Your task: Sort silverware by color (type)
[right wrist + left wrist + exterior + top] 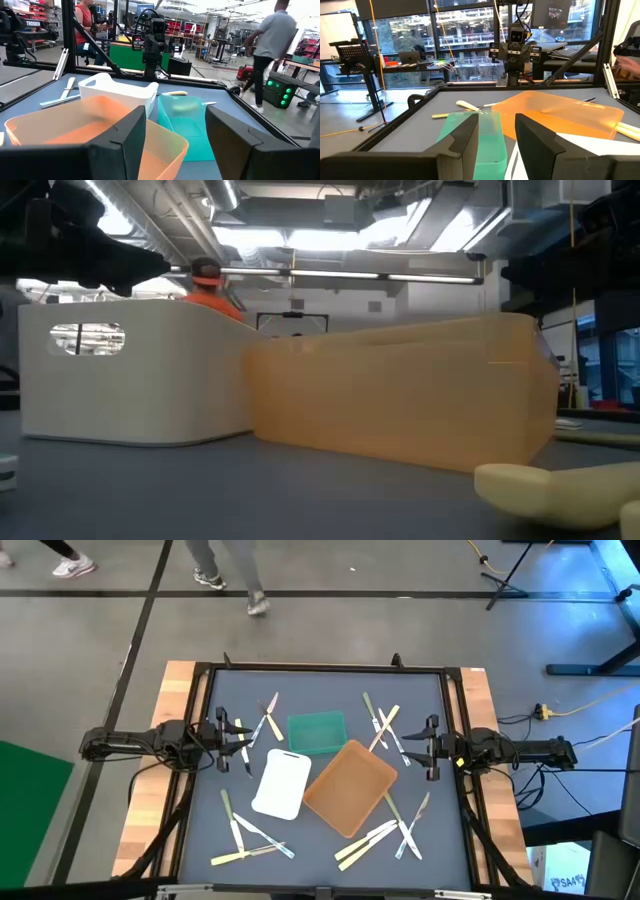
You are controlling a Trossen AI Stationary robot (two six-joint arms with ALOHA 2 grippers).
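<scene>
Silverware (pixel 250 840): metal utensils with coloured handles scattered flat on the table (pixel 330 850) around three middle trays. Likely light, slippery, stiff; best pinched mid-handle. Left pincer (pixel 243 737) and right pincer (pixel 412 748): fingers apart, empty, at opposite sides.

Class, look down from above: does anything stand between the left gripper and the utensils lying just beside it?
Nothing visible does. The open left gripper hangs at the table's left side, and the metal utensils with coloured handles lie right next to it on bare grey tabletop, short of the white tray.
</scene>
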